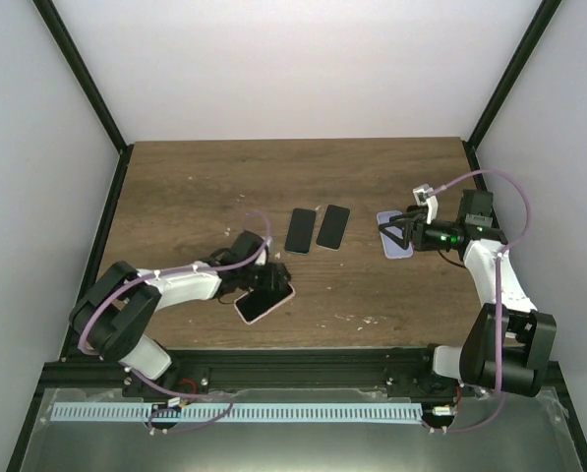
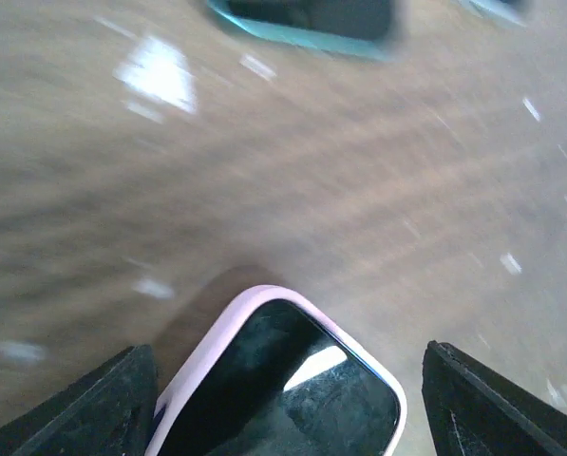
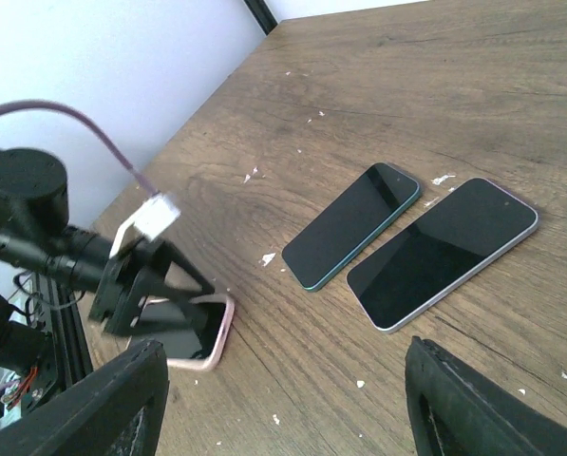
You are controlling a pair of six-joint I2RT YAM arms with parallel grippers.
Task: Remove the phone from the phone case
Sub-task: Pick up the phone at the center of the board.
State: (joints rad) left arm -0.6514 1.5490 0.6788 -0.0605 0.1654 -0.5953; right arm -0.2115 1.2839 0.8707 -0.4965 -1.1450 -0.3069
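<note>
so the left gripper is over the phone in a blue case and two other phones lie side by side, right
No: the case is pink, not blue, as the left wrist view shows. The left gripper is over it, and two other phones lie side by side.

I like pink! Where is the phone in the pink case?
Top view: the pink-cased phone lies near left on the table, under the left pincer, diagonally below the teal-edged phone.

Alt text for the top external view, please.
On a wooden table, the left fingers straddle a pink-cased phone near the front, and the right fingers are over a pale lilac phone-sized item at right. Two dark phones lie side by side between them.
</note>
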